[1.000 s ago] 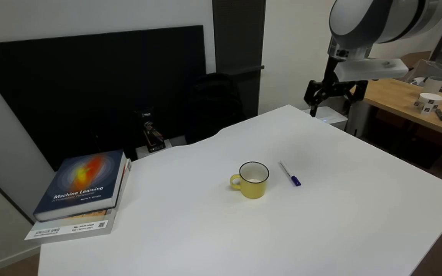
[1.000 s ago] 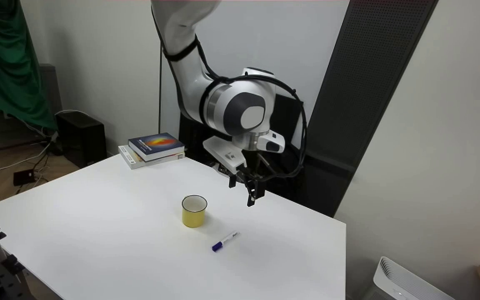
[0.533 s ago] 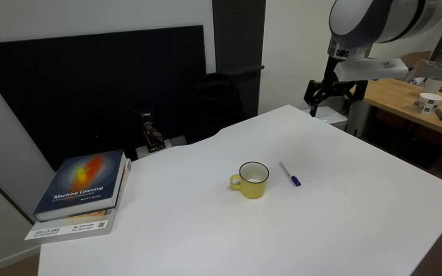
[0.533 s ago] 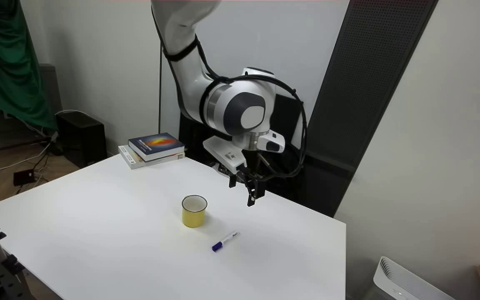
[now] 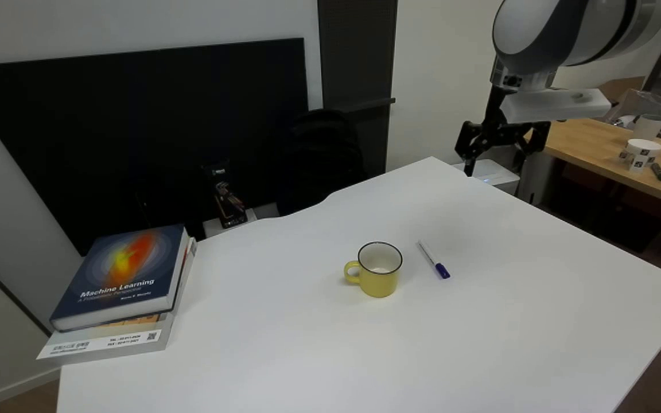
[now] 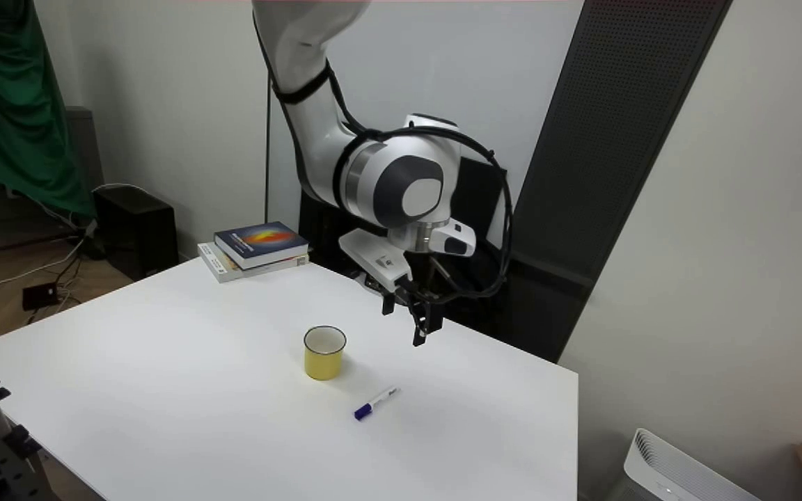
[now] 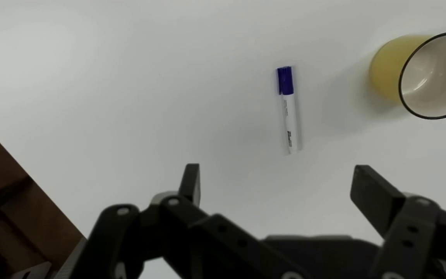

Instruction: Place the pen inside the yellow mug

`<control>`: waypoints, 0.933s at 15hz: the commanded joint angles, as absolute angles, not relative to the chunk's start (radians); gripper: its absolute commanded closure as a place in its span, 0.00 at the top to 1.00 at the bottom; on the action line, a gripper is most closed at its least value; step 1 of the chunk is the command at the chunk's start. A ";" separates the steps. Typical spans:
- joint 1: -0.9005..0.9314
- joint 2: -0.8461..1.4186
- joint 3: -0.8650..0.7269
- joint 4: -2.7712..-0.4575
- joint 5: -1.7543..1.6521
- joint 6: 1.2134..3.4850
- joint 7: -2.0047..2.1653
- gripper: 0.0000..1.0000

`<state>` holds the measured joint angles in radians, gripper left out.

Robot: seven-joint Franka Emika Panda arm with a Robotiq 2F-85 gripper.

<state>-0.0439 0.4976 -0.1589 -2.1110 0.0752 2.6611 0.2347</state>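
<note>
Wrist view shows the tool (image 7: 275,183) spread wide, the pen (image 7: 288,110) near the yellow mug (image 7: 418,75).

A: Exposure?
B: Both exterior views: table (image 6: 185,403) bright, near-white. In an exterior view the black panel (image 5: 158,126) holds almost no detail.
A: Shadows?
B: Soft. Wrist view: one spreads left of the yellow mug (image 7: 412,73); small highlight inside it.
A: Glare?
B: Diffuse pale patch, upper left, same view. Light source: cannot tell.
A: Focus?
B: Gripper (image 7: 276,184) dark, edges soft. Lettering on the pen (image 7: 289,110) blurred.
</note>
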 commanded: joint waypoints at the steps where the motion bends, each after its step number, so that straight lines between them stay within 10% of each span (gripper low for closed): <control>1: -0.039 0.565 -0.172 -2.058 0.063 2.676 0.271 1.00; 14: -0.006 0.976 -0.180 -1.643 0.085 2.608 0.352 1.00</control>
